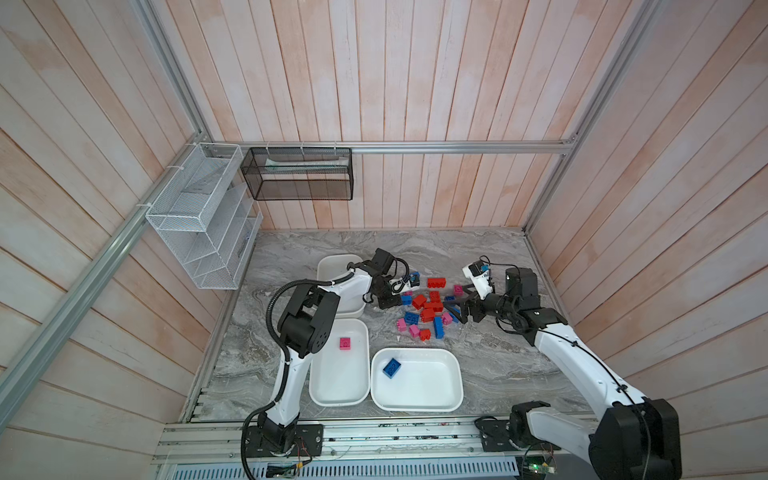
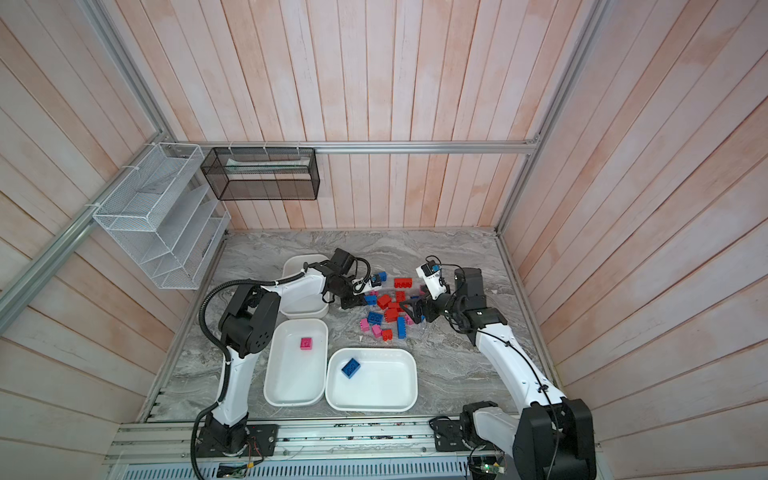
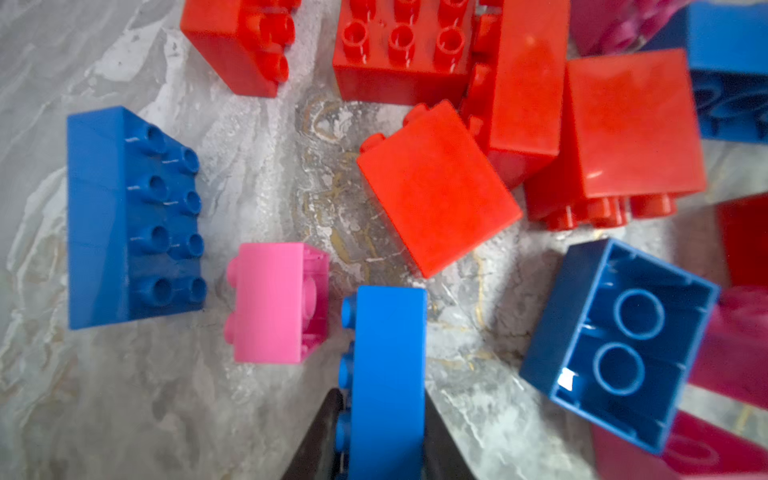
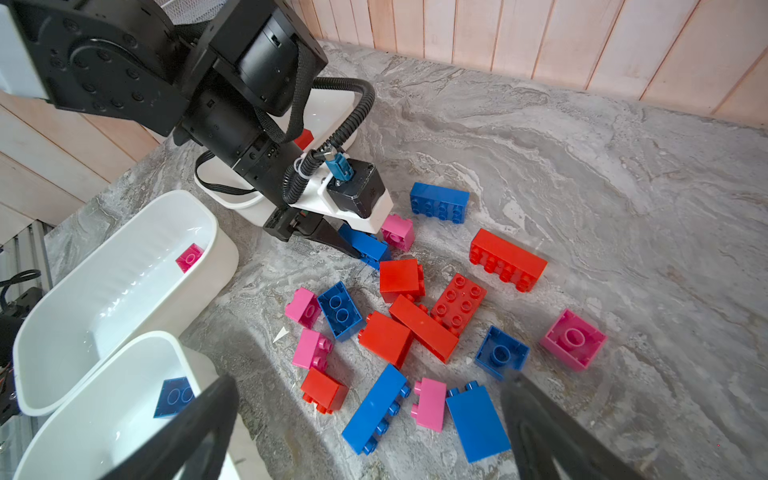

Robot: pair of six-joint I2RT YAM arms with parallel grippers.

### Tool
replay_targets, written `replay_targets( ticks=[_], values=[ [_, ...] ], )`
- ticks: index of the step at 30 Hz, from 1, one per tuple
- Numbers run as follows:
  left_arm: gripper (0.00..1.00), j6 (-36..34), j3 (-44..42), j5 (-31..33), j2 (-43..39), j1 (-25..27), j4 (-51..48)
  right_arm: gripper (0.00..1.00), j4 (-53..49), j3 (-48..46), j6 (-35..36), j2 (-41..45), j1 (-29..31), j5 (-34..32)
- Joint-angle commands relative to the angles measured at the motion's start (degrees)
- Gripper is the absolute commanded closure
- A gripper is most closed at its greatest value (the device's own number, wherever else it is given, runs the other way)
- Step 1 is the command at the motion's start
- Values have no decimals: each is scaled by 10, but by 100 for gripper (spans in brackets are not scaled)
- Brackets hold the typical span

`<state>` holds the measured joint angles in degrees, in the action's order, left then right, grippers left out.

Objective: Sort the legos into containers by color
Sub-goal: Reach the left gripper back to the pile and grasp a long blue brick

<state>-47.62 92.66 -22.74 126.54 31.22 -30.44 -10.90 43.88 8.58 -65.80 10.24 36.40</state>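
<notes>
Red, blue and pink legos lie scattered mid-table in both top views. My left gripper is shut on a blue brick at the pile's left edge, low over the table, beside a pink brick. My right gripper hangs open over the pile's right side, holding nothing. Three white containers stand to the left: the far one under my left arm holds a red brick, the middle one a pink brick, the near one a blue brick.
A white wire rack and a black mesh basket hang on the walls at the back left. Wooden walls close in the marble table on three sides. My left arm stretches across the far container.
</notes>
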Motion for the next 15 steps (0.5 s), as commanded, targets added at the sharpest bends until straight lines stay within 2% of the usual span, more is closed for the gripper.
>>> replay_targets(
  ticks=[1,6,10,15],
  values=[
    [76,-4,11,-13,-19,4,-39,2,1,-5,-3,3,-3,10],
    [76,8,-5,-6,-68,13,-46,2,1,2,-7,3,-3,14],
    [76,46,-24,-17,-130,28,-59,2,-5,11,-7,7,-3,11],
    [75,118,-111,-11,-238,71,-58,2,-12,16,-6,18,-3,6]
  ],
)
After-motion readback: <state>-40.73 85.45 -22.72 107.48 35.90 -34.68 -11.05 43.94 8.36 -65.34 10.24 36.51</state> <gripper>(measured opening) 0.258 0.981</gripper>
